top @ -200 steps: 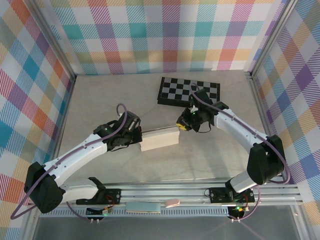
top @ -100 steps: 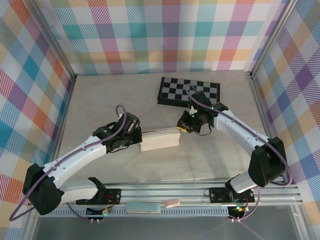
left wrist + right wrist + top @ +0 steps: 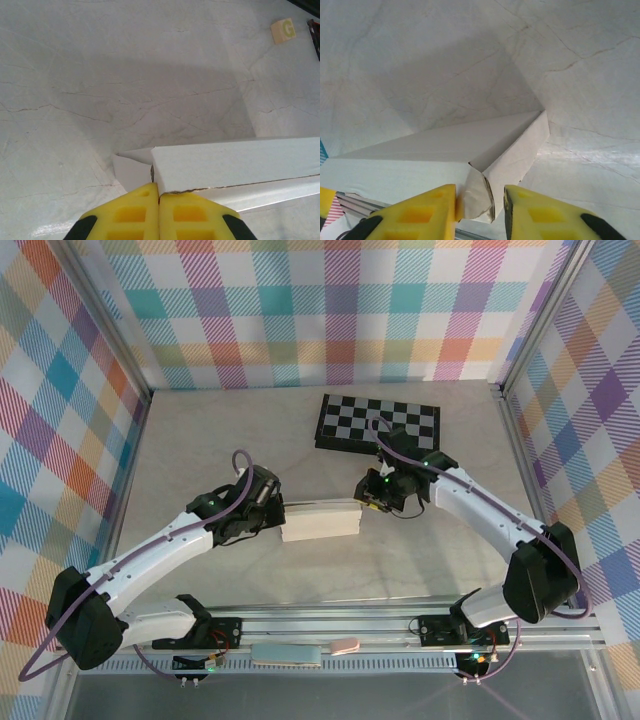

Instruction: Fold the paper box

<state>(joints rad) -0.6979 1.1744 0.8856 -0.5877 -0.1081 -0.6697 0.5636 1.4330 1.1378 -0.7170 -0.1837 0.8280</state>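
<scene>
Plaid walls (image 3: 330,310) on three sides, pale marble-look table (image 3: 200,430) filling the middle of the top view. Metal rail (image 3: 400,620) across the bottom edge of the frame.

Left arm (image 3: 150,560) runs from lower left up toward centre. Right arm (image 3: 480,520) runs from lower right up and bends left toward centre. Both wrists face each other across the middle of the table.

Chessboard (image 3: 378,423) lies flat, upper centre-right, apart from the box.

Paper box (image 3: 320,521) at frame centre, between the two wrists: a long, low white box lying on the table, long side roughly left-right. In the left wrist view the paper box (image 3: 240,160) stretches from bottom centre to the right edge. In the right wrist view the paper box (image 3: 445,145) fills the lower left, its end flap loose and bent at the bottom centre.

Left gripper (image 3: 279,511) at the box's left end. Wrist view: left gripper (image 3: 158,192) pads pressed fully together, and a thin cardboard edge of the box corner runs into the seam, so it looks pinched.

Right gripper (image 3: 362,502) at the box's right end. Wrist view: right gripper (image 3: 480,200) partly open and straddling the loose end flap, one finger against it and a gap at the other, not clamped.

Small letter block (image 3: 283,30), marked G, upper right of the left wrist view, well apart from the box.
</scene>
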